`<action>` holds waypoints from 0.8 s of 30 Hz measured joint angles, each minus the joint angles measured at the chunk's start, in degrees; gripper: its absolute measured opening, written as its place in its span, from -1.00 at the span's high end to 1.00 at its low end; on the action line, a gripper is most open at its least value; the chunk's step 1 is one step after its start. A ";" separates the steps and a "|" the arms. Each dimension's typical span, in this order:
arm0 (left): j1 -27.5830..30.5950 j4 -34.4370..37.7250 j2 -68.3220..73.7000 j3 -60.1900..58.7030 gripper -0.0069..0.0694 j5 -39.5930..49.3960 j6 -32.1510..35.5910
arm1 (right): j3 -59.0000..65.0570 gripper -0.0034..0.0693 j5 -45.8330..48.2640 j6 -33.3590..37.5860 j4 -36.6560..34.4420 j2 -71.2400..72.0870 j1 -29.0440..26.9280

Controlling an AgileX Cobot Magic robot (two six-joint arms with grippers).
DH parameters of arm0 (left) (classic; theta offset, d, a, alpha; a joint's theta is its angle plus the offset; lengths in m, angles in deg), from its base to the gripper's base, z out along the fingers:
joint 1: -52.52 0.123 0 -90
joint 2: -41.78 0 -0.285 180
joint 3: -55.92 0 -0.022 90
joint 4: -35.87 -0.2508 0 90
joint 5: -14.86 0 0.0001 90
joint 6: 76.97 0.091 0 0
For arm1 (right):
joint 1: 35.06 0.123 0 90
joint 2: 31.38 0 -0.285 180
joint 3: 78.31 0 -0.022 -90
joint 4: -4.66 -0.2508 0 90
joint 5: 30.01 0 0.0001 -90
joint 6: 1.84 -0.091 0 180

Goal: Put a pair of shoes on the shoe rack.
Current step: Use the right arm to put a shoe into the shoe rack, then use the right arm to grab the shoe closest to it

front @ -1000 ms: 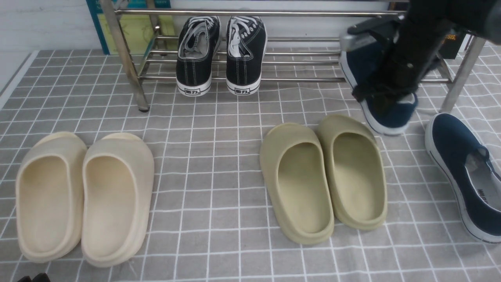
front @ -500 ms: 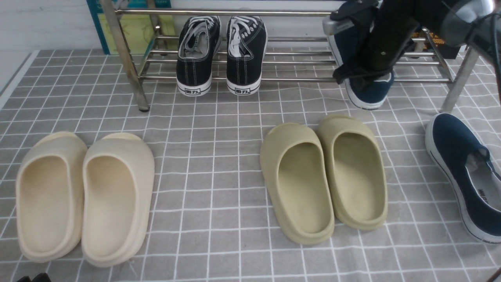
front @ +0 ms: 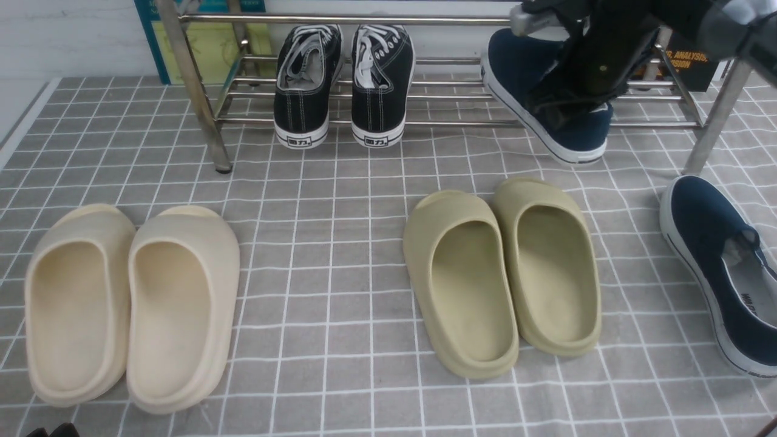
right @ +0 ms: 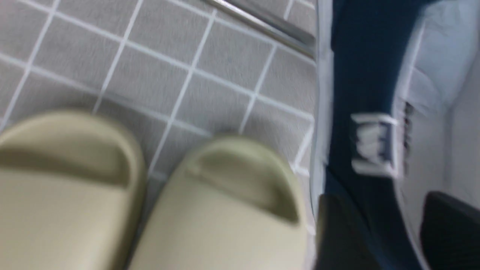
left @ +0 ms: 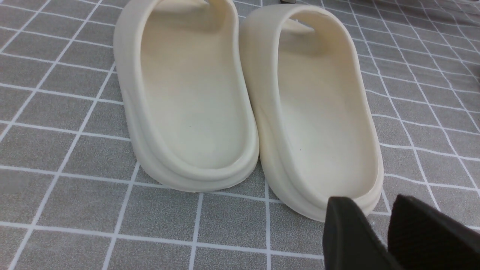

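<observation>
One navy-blue shoe (front: pixel 516 64) of the pair lies slantwise on the lower tubes of the shoe rack (front: pixel 455 123), toe to the back, its white-soled heel overhanging the front tube. My right gripper (front: pixel 561 103) stands at its heel opening, open. In the right wrist view the right gripper (right: pixel 390 232) straddles the shoe's side wall (right: pixel 360 75), one finger outside and one inside over the grey lining. The other navy shoe (front: pixel 722 267) lies on the floor at the far right. Down at the near left, my left gripper (left: pixel 377 210) hangs slightly open and empty.
Black lace-up sneakers (front: pixel 340 85) sit on the rack's left half. Olive slippers (front: pixel 504 273) lie on the floor just in front of the placed shoe. Cream slippers (front: pixel 130 303) lie at the near left, by the left gripper. The rack's right leg (front: pixel 710 130) stands beside the floor shoe.
My right arm carried the navy shoe up and to the left from in front of the rack onto its tubes. The shoe now lies flatter and the jaws have parted.
</observation>
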 joint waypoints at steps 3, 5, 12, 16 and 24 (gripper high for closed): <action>0.00 0.00 0.00 0.00 0.32 0.00 0.00 | 0.00 -0.24 2.57 0.60 0.07 3.57 0.00; 0.00 0.00 0.00 0.00 0.32 0.00 0.00 | 0.00 -0.25 3.06 1.11 0.21 5.89 0.00; 0.00 0.00 0.00 0.00 0.32 0.00 0.00 | 1.12 -0.25 3.29 -1.33 0.22 13.71 -0.06; 0.00 0.00 0.00 0.00 0.31 0.00 0.00 | 9.45 -0.26 3.27 -1.91 0.22 20.28 -0.06; 0.00 0.00 0.00 0.00 0.30 0.00 0.00 | 40.70 -0.26 3.17 -2.72 1.51 34.56 -0.88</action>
